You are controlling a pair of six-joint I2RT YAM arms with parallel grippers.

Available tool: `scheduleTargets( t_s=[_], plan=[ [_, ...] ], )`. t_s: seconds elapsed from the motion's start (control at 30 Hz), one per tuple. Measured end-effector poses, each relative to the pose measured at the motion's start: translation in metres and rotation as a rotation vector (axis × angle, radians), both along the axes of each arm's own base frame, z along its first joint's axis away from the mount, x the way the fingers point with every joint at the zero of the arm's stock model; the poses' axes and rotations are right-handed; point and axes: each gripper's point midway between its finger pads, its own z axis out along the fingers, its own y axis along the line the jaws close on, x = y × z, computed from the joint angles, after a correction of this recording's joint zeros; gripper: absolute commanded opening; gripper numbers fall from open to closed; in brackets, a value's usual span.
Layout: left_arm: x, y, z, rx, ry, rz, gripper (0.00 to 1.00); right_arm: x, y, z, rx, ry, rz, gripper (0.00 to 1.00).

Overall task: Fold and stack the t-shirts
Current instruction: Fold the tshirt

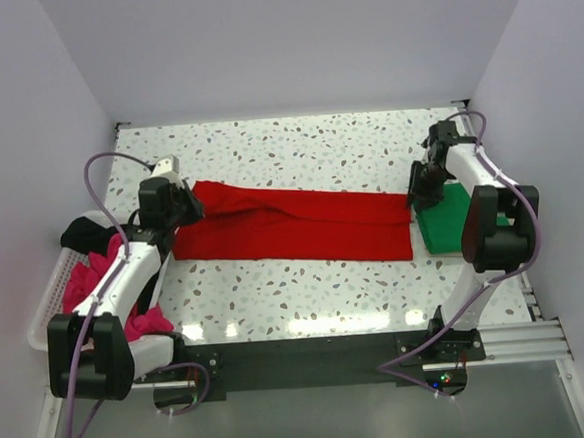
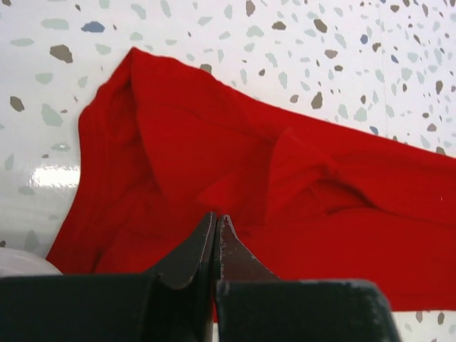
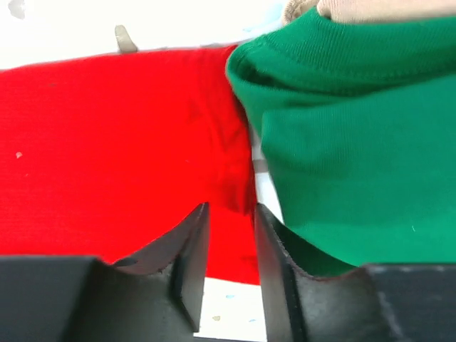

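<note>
The bright red t-shirt lies as a long folded band across the middle of the table. My left gripper is at its left end. In the left wrist view its jaws are shut tip to tip low over the red cloth, with a fold of it clamped. My right gripper is at the shirt's right end, jaws slightly open astride the red edge. The folded green t-shirt lies beside it. The magenta t-shirt and black t-shirt are in the basket.
The white slotted basket stands at the table's left edge beside my left arm. White walls close in the table on the left, back and right. A black rail runs along the near edge between the arm bases.
</note>
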Motion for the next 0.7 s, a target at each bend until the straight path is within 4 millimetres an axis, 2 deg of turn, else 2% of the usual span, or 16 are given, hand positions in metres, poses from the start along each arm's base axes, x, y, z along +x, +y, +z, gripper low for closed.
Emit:
scheduleTargets(
  t_s=[0.13,0.23,0.43,0.63,0.7],
  plan=[
    [-0.016,-0.005,-0.011,-0.017,0.036,-0.034,0.02,0.002,0.004,0.017,-0.004,-0.051,0.018,0.47],
    [-0.026,-0.008,-0.024,-0.025,0.084,-0.054,0.02,0.006,0.019,0.027,-0.005,-0.079,0.062,0.49],
    [-0.041,-0.009,-0.037,-0.003,0.152,-0.088,0.07,0.031,0.088,0.045,0.046,-0.163,0.213,0.50],
    [-0.060,-0.009,-0.049,0.016,0.229,-0.123,0.25,0.059,0.162,0.034,0.145,-0.179,0.326,0.52],
    [-0.067,-0.009,-0.053,0.016,0.259,-0.129,0.39,0.068,0.193,0.029,0.194,-0.182,0.375,0.53]
  ],
)
